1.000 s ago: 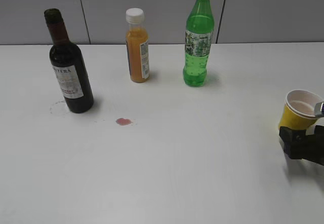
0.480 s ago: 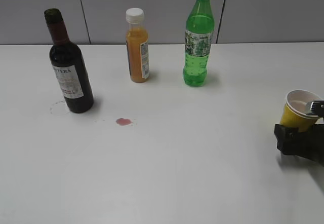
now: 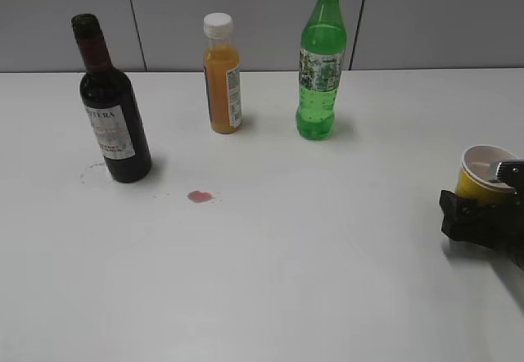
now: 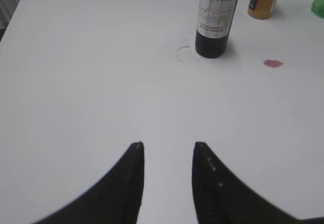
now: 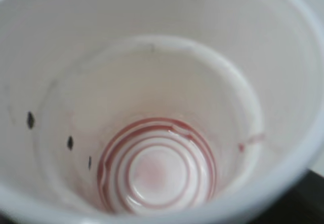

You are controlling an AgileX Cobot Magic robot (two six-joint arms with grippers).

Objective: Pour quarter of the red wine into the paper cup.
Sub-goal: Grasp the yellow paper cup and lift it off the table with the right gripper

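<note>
Apparently fetching comes first: the right gripper starts to close around the paper cup at the table's right edge, the left gripper hangs open, and the far-left wine bottle awaits lifting.

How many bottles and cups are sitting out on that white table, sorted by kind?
Bottles: 3 (wine, orange juice, green soda)
Paper cups: 1 (yellow cup, at the right edge)
Total: 4
</note>
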